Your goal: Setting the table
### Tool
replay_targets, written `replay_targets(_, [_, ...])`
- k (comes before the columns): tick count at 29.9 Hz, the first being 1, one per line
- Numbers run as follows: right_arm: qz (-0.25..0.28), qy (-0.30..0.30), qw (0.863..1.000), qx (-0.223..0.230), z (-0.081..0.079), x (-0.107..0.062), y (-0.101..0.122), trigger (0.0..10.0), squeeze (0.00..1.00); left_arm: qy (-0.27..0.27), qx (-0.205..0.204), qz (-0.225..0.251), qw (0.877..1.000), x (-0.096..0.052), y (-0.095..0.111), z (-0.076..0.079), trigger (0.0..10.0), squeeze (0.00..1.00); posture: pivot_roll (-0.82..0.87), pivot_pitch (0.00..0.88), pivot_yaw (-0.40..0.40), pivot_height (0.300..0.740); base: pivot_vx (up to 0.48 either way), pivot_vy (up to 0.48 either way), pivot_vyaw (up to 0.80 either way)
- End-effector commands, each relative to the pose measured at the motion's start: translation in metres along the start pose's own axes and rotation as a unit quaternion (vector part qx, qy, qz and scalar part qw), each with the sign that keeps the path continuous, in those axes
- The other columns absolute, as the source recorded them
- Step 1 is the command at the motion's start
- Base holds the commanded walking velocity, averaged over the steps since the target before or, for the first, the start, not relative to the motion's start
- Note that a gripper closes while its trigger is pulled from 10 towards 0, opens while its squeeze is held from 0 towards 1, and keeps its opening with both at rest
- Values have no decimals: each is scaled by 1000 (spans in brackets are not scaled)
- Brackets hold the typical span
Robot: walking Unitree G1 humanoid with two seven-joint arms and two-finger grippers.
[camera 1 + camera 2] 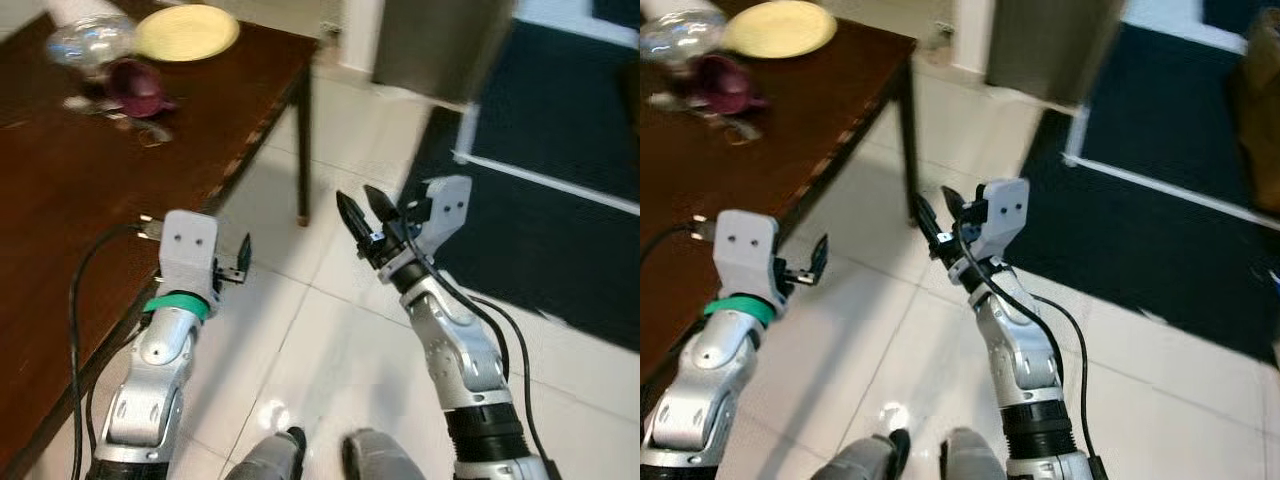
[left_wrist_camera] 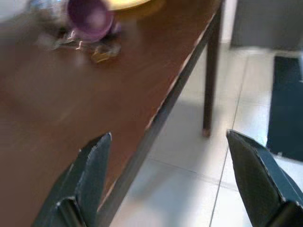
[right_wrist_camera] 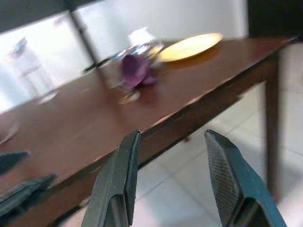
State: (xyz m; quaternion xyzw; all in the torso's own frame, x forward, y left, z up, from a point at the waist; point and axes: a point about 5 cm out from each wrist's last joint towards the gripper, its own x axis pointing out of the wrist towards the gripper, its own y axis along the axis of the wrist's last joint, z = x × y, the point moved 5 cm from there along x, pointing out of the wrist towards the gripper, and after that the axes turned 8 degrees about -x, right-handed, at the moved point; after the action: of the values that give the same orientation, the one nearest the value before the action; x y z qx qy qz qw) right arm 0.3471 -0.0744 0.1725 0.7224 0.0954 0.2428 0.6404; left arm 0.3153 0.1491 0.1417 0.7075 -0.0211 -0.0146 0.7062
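Observation:
A dark wooden table (image 1: 80,200) fills the left side. Near its far corner lies a yellow plate (image 1: 186,32). Beside it a purple cup (image 1: 138,88) lies tipped on its side, next to a metal bowl and some small shiny pieces (image 1: 150,130). My left gripper (image 1: 243,262) hovers open at the table's near edge, holding nothing. My right gripper (image 1: 365,210) is raised open over the floor, right of the table, also holding nothing. In the right wrist view the plate (image 3: 189,46) and cup (image 3: 135,70) lie beyond the open fingers (image 3: 118,184).
The table leg (image 1: 302,150) stands at the far corner on white floor tiles (image 1: 330,330). A dark rug (image 1: 560,220) covers the floor to the right. A grey cabinet (image 1: 440,45) stands behind it. A black cable (image 1: 85,270) runs along my left arm.

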Motion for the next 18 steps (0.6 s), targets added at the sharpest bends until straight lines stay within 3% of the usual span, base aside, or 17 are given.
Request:
replay_targets(1, [-9,-8,1000,3,3,-2,-4,10000,0,-1,7,-5,1000,1,-2,1,10000,0,-38,83,44,740,0,0,781])
replay_targets(18, [-12,-9,1000,-9,8,-2,-3,10000,0,16,12,5,1000,8,4,-2,10000,0,-66,58,28,740,0,0,781])
